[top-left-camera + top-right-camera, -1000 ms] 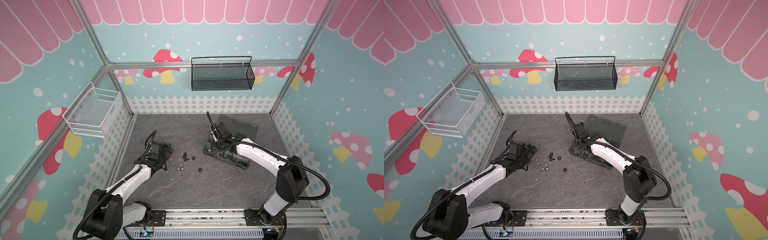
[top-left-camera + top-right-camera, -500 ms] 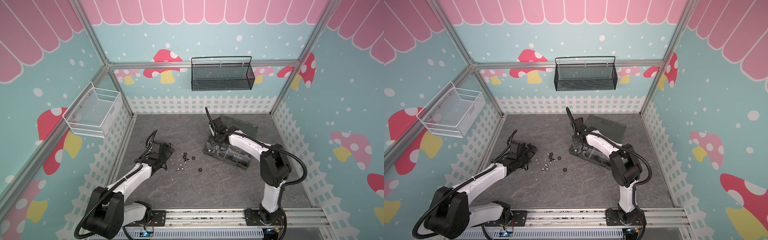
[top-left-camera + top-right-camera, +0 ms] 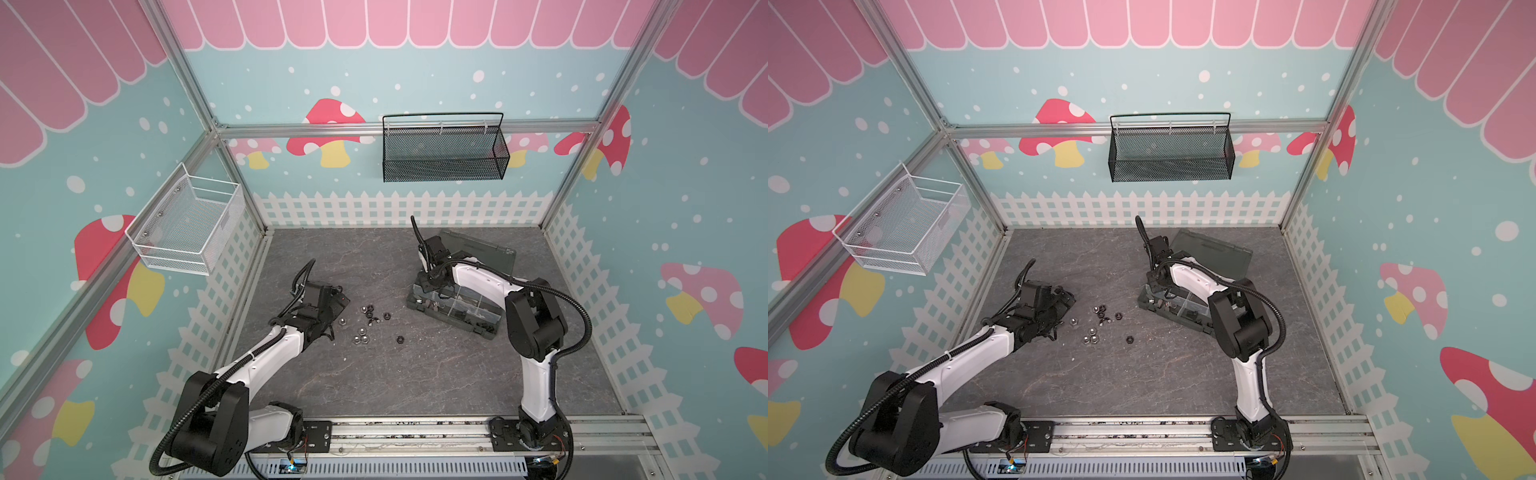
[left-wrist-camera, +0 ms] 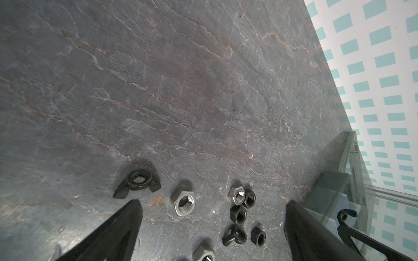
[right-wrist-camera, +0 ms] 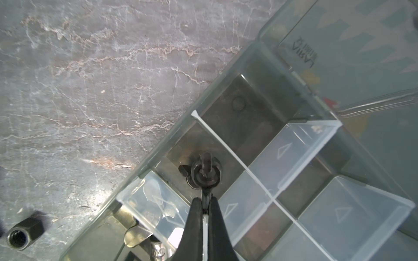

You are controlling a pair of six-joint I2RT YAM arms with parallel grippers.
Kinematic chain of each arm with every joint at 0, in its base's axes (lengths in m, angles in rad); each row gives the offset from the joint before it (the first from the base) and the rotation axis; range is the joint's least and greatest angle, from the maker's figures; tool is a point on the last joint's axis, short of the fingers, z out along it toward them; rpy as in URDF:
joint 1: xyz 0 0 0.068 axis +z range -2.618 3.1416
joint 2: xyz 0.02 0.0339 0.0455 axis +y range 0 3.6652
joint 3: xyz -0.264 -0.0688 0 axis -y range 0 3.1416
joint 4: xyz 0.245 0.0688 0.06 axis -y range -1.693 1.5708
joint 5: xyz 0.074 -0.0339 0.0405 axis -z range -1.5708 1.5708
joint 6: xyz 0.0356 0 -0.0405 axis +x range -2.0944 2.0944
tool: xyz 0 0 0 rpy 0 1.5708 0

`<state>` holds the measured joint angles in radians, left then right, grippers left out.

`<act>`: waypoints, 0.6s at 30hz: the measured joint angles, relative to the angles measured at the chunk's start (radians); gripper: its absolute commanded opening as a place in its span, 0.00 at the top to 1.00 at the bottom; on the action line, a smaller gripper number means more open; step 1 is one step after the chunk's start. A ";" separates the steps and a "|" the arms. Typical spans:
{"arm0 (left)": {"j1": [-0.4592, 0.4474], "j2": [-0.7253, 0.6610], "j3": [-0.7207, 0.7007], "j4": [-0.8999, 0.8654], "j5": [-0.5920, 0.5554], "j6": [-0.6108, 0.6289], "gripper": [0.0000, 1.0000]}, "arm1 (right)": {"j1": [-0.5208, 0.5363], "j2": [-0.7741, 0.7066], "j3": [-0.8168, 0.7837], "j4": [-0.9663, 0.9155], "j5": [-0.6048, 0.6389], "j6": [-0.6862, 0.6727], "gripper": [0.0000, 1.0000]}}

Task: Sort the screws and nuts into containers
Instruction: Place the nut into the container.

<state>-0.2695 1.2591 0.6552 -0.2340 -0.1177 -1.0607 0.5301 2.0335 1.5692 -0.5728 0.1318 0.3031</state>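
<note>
Nuts and winged pieces lie scattered on the counter between our two arms. Most nuts lie flat with their holes facing up. A loose winged piece lies flat too, its wings spread sideways just beyond one tip of our left jaws. Those left jaws stand wide, low over the pile, with a silver nut between them. Our right jaws are pinched tight on a black winged piece. Its long axis runs straight on from the tips, down into a cell of the organizer box at the end nearest the pile. Since a second ago the right arm has folded its elbow in toward the box, while the left arm and the pile have not moved. Pale dividers hem the held piece closely. From above, the forearm hides several cells, and the open lid leans behind. A black mesh basket and a white wire basket hang on the walls
</note>
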 measured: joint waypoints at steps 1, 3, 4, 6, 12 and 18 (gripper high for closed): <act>0.000 0.000 0.000 0.000 0.000 0.002 0.00 | 0.000 0.001 0.000 0.000 0.000 -0.001 0.89; 0.000 0.000 0.000 0.000 0.000 0.002 0.00 | 0.000 0.001 0.000 0.000 -0.001 -0.002 0.84; 0.000 0.000 0.000 0.000 0.000 0.002 0.00 | 0.000 0.001 0.001 0.000 -0.001 -0.005 0.81; 0.000 0.000 0.000 0.000 0.000 0.002 0.00 | 0.000 0.001 0.002 -0.001 -0.001 -0.006 0.76; 0.000 0.000 0.000 -0.001 0.000 0.002 0.00 | 0.000 0.000 0.003 -0.002 -0.003 -0.010 0.72; 0.000 -0.002 0.000 -0.013 -0.006 0.001 0.00 | 0.001 -0.047 0.000 0.000 -0.030 -0.007 0.70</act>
<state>-0.2695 1.2568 0.6552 -0.2474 -0.1234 -1.0595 0.5312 1.9862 1.5688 -0.5732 0.1020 0.2958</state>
